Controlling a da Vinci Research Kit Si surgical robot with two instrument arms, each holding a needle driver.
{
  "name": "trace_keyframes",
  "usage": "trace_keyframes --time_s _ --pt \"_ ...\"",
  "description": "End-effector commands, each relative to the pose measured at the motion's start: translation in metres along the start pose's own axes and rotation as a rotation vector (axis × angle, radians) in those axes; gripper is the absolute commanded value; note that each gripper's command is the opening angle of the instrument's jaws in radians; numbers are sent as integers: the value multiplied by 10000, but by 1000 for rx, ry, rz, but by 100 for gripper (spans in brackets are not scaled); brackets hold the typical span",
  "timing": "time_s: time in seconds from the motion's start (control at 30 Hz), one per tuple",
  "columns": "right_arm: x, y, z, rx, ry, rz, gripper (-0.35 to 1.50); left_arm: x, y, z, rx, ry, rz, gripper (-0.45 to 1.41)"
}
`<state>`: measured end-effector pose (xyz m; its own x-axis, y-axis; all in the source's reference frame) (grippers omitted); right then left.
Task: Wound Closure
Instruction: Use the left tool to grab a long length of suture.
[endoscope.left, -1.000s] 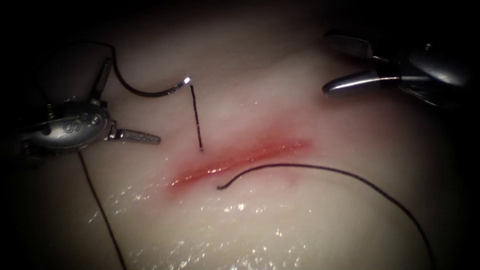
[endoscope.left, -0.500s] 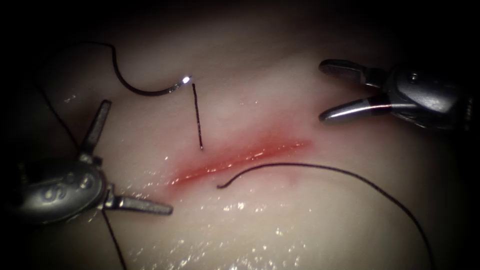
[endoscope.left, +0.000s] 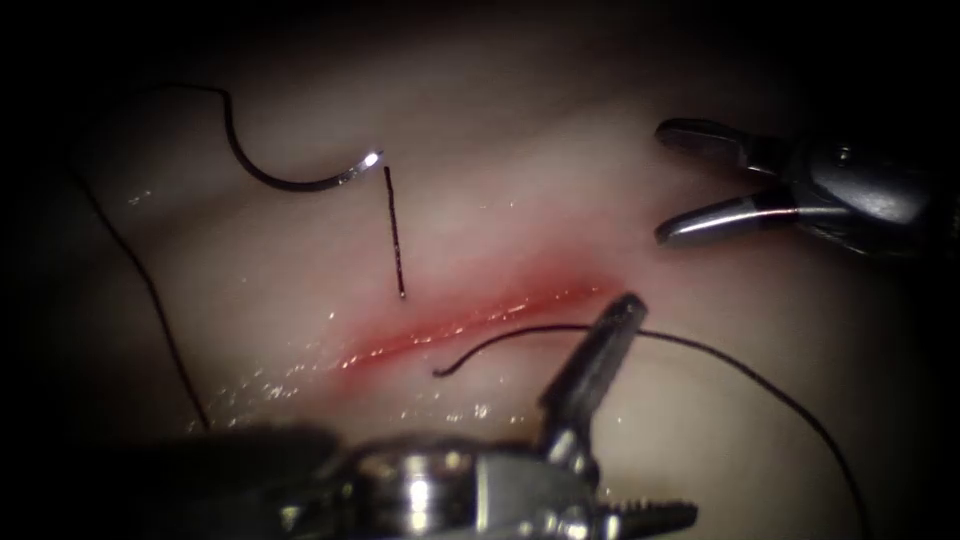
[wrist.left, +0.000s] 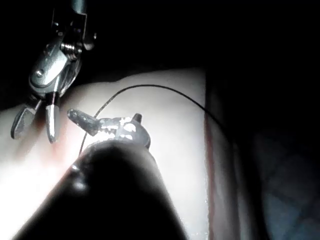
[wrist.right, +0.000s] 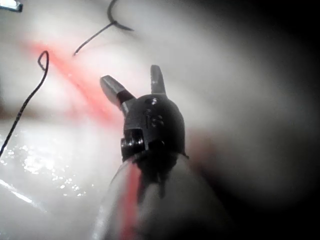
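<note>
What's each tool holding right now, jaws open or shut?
Left tool: jaws open, holding nothing, straddling the thread.
Right tool: jaws open, holding nothing.
Needle: free on the tissue.

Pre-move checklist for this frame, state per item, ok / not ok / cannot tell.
1. Left tool holds nothing: ok, jaws open, one jaw lying across the thread.
2. Right tool holds nothing: ok, jaws open, to the right of the cut.
3. Needle free of both tools: ok, it lies on the tissue left of the cut.
4. Needle out of the tissue: ok, its whole curve shows on the surface.
5. Thread through the tissue: cannot tell; a short end stands at the cut's left edge, a loose end lies beside the cut.
6. No red fluid hides the cut's edges: ok.
</note>
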<state>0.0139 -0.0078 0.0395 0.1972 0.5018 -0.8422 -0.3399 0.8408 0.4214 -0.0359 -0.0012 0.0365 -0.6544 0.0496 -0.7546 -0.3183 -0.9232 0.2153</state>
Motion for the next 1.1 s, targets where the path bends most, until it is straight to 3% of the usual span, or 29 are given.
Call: trace_keyframes --time_s 0.03,0.1,0.3,0.4,0.57,1.1 --pt "-5 -2 9 2 3 -2 128 -1 4 13 -8 1 19 57" --pt "-6 -3 8 2 4 -3 128 -2 7 26 -22 12 84 47" --pt "-7 -3 6 0 3 -4 126 -10 18 51 -82 90 157 41" --pt "-7 -3 6 0 3 -4 126 -15 29 61 -110 70 196 41" --pt "-8 -4 6 0 3 -5 126 -19 42 75 -129 55 248 22" --pt "-13 -1 8 -3 4 18 126 4 49 79 -104 106 327 12"
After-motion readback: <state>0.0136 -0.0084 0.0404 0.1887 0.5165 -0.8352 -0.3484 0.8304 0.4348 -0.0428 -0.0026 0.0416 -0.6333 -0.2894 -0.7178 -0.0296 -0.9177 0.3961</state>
